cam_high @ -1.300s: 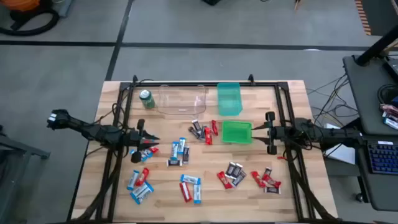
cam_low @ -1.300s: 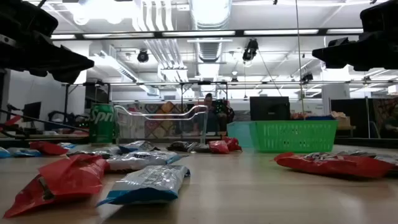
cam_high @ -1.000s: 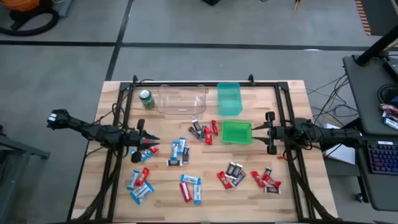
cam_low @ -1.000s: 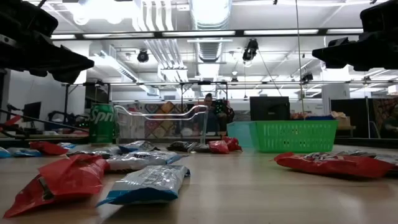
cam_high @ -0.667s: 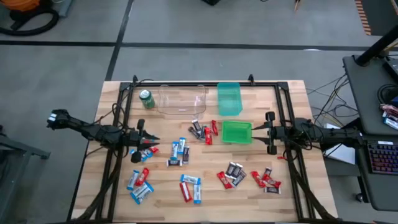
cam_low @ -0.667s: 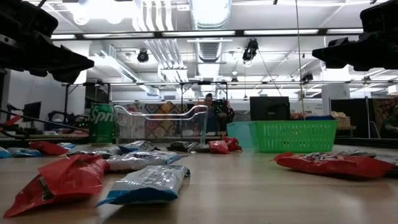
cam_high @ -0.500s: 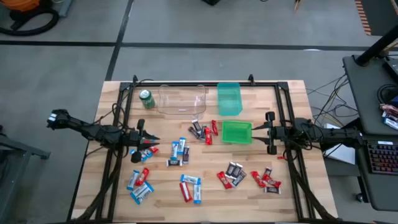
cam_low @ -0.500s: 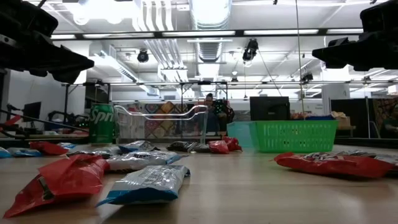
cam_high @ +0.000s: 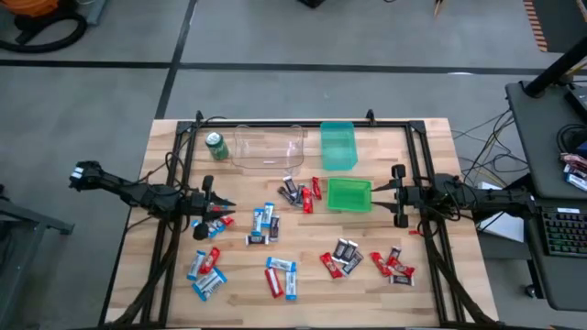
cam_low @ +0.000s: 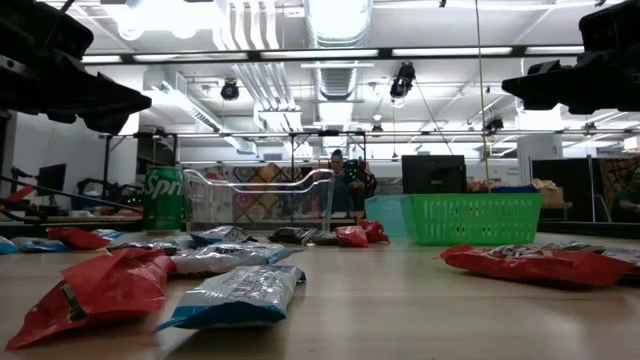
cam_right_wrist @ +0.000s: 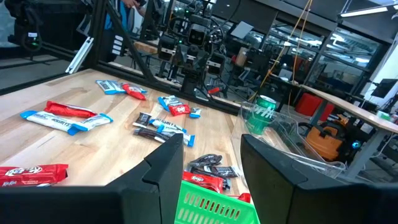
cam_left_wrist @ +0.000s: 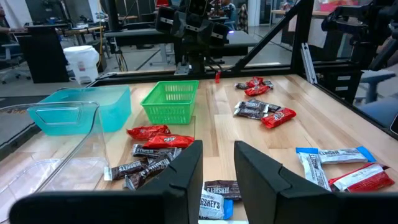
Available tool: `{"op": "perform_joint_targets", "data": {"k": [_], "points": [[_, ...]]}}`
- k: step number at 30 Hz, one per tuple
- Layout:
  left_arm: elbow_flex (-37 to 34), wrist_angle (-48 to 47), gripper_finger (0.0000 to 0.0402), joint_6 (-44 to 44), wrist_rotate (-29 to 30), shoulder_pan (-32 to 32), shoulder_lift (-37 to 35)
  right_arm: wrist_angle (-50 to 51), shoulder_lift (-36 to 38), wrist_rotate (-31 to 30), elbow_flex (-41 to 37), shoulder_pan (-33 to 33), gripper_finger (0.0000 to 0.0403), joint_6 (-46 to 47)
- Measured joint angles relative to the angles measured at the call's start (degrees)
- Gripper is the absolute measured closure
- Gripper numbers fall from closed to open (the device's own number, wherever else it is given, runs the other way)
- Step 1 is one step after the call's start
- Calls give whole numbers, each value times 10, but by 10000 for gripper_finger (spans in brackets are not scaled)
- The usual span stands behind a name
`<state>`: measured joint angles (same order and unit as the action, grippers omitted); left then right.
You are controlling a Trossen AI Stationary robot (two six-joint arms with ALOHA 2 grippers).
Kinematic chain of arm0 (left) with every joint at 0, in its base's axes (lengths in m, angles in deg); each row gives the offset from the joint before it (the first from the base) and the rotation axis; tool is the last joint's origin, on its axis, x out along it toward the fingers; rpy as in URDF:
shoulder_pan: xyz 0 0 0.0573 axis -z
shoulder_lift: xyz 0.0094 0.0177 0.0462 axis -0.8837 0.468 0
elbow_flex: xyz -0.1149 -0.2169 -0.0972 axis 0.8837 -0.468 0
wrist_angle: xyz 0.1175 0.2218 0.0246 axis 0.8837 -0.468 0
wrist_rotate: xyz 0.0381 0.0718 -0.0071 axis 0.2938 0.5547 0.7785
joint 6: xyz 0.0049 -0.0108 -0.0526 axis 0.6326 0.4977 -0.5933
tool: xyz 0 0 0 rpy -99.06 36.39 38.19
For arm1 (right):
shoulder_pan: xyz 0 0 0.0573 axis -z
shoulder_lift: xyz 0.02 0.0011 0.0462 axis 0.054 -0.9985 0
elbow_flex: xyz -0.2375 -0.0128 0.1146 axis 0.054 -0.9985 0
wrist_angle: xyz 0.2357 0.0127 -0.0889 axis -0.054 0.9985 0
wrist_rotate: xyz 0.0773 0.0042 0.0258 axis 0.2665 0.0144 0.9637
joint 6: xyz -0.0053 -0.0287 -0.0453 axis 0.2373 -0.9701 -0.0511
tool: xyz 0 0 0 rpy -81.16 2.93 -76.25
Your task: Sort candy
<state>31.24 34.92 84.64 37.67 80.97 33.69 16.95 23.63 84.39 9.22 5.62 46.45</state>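
The candy lies loose on the wooden table (cam_high: 431, 137) in small clusters: blue-and-white bars (cam_high: 262, 224), dark and red bars (cam_high: 300, 192), and mixed groups near the front (cam_high: 206, 271), (cam_high: 281, 277), (cam_high: 341, 259), (cam_high: 393, 264). My left gripper (cam_high: 218, 210) hangs level at the table's left side, open, above the table with nothing between its fingers (cam_left_wrist: 186, 168). At the table's right side, beside the green basket (cam_high: 349, 195), my right gripper (cam_high: 395, 195) also hangs level and open, with an empty gap between its fingers (cam_right_wrist: 163, 163).
A clear bin (cam_high: 269, 147) and a teal bin (cam_high: 337, 145) stand along the far edge, with a green drink can (cam_high: 215, 146) at the far left. A dark metal frame (cam_high: 183, 156) borders the table. Bare wood lies between the candy clusters.
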Motion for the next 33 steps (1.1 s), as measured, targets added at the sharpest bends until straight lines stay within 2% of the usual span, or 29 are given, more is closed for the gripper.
{"op": "perform_joint_targets", "data": {"k": [18,20,22,25,29,33], "points": [[0,0,326,0,0,0,0,0,0,0,0,0,252,0],[0,3,326,27,1,0,0,0,0,0,0,0,252,0],[-1,42,326,60,2,0,1,0,0,0,0,0,252,0],[0,160,326,41,-25,0,3,0,0,0,0,0,252,0],[0,283,326,11,-29,0,2,-1,0,-6,0,0,252,-4],[0,346,326,1,-29,0,2,-4,0,-66,0,0,252,89]]}}
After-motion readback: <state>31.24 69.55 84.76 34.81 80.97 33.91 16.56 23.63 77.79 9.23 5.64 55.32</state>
